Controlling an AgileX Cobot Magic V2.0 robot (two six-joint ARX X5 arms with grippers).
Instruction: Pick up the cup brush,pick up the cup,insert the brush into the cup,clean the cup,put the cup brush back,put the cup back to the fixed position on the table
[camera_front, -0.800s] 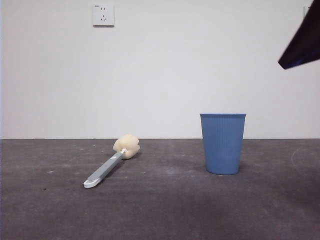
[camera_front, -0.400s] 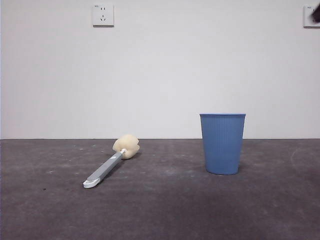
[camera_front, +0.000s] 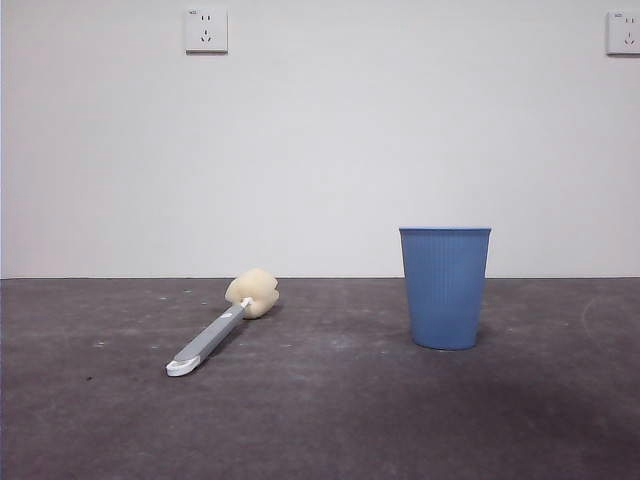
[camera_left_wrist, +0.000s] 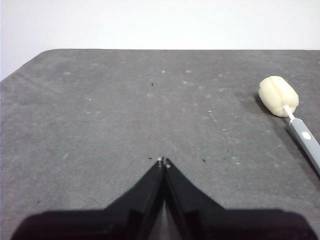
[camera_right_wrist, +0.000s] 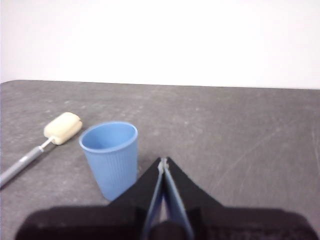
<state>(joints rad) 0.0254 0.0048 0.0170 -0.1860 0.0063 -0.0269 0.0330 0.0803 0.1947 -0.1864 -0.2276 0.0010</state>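
The cup brush (camera_front: 222, 324) lies flat on the table (camera_front: 330, 420), left of centre in the front view, sponge head toward the wall, white tip toward the camera. It also shows in the left wrist view (camera_left_wrist: 287, 107) and the right wrist view (camera_right_wrist: 46, 139). The blue ribbed cup (camera_front: 445, 287) stands upright and empty to the right; it also shows in the right wrist view (camera_right_wrist: 111, 157). My left gripper (camera_left_wrist: 163, 161) is shut and empty, raised, well apart from the brush. My right gripper (camera_right_wrist: 163, 161) is shut and empty, raised beside the cup. Neither arm shows in the front view.
A white wall stands behind the table with a socket (camera_front: 206, 30) at upper left and another socket (camera_front: 623, 32) at upper right. The table's rounded far corner (camera_left_wrist: 40, 54) shows in the left wrist view.
The dark arm tip at the front view's upper right corner has drawn up and out of view. The brush and the cup have not moved.
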